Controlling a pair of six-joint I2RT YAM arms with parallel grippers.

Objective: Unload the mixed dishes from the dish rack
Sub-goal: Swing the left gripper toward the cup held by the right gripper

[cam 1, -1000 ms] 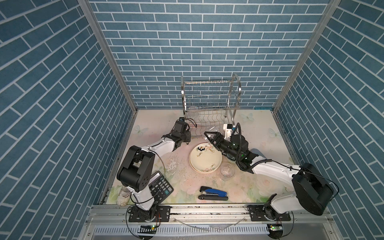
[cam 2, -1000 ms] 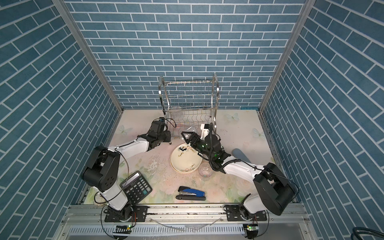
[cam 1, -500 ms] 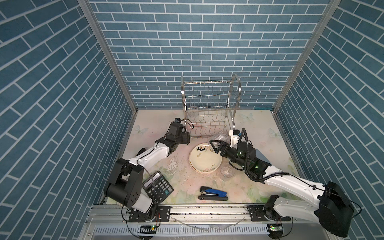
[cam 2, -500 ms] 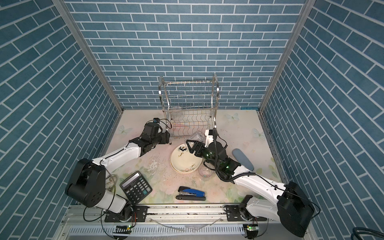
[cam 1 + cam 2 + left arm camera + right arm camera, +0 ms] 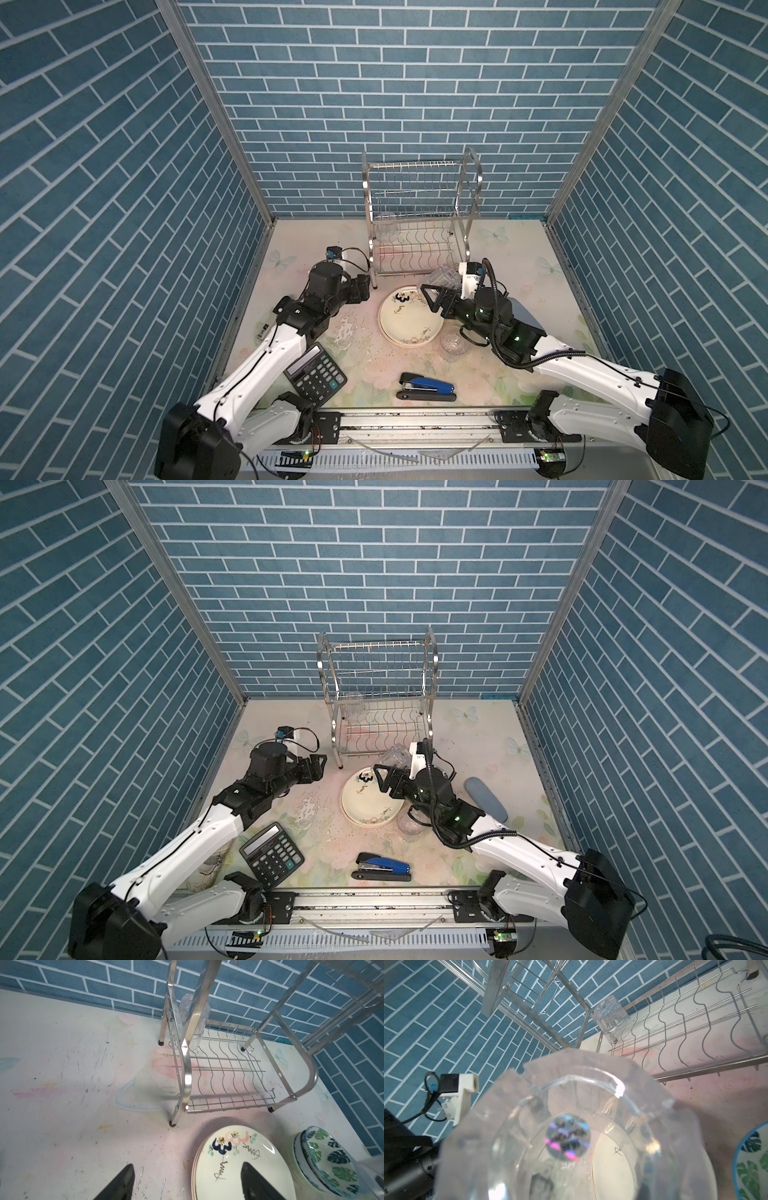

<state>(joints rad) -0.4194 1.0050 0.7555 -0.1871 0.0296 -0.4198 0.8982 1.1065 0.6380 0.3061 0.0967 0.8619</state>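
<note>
Your left gripper just sprang open, empty — one tumbler waits in the dish rack's back corner; right gripper's grip — can't tell.

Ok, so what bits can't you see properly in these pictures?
- Right gripper fingers: the right wrist view is filled by a blurry close tumbler.
- Bowls: cut by the right wrist view's edge; in both top views the right arm covers them.
- Rack tumbler: too faint behind the dish rack wires in both top views.
</note>
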